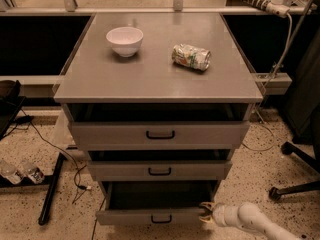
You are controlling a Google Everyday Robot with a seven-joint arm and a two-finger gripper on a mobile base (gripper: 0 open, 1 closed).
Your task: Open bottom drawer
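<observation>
While the robot's pale gripper (pixel 206 214) is sitting at the right end of the narrow grey bottom drawer (pixel 145 216), lowest in the grey cabinet (pixel 150 79) and standing partly out, its jaws are partly open, not clamped on the drawer; the pulling step is seemingly running, calling for drawing straight outward.

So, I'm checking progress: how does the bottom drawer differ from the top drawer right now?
The bottom drawer has a narrower, shallower front than the top drawer. The bottom drawer shows a deeper dark opening than the top drawer. The gripper sits at the bottom drawer's right end, not the top drawer's. Both are grey with black bar handles.
</observation>
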